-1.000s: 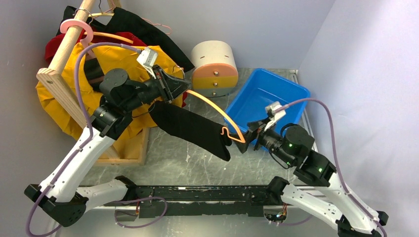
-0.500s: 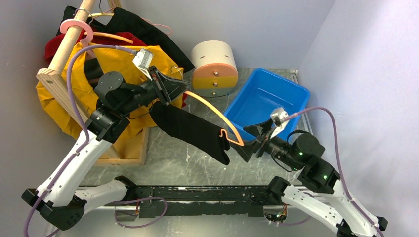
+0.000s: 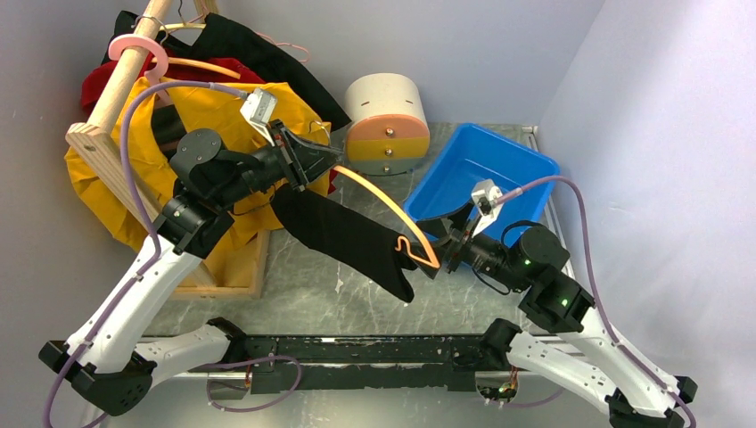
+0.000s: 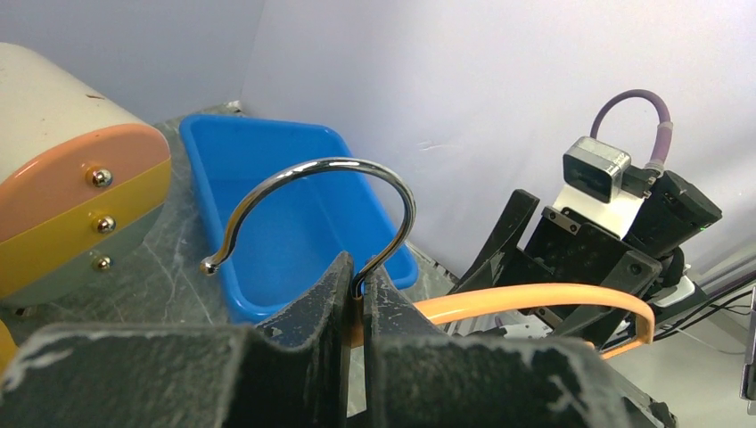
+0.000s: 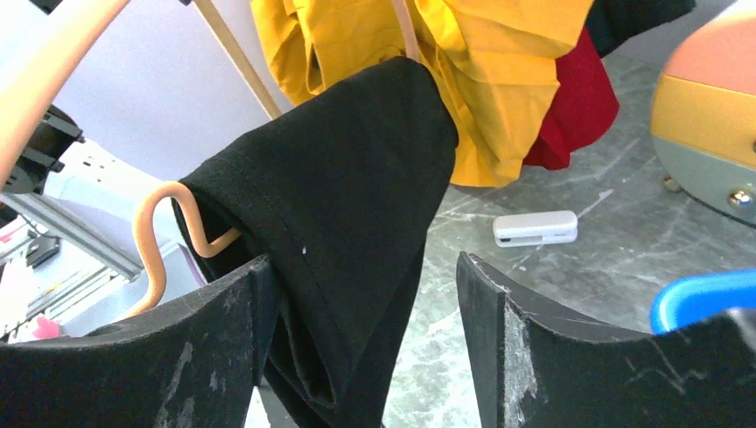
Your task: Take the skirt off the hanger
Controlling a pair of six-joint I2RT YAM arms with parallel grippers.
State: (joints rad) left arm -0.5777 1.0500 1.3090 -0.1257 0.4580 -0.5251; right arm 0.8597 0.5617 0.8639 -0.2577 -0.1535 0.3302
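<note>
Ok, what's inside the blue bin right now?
Only bare blue floor shows inside the blue bin. In the top view the right gripper covers its near corner, and in the left wrist view the hanger hook crosses part of it.

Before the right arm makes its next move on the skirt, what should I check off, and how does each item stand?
1. Hold: left hand shut on the orange plastic hanger at the base of its chrome hook: ok.
2. Opening: right hand open: ok.
3. Placement: black fabric skirt between the right hand's fingers: ok.
4. Grasp: right hand gripping the skirt: not ok, fingers apart.
5. Snag: skirt clear of the hanger's notched end: not ok, skirt hanging on it.
</note>
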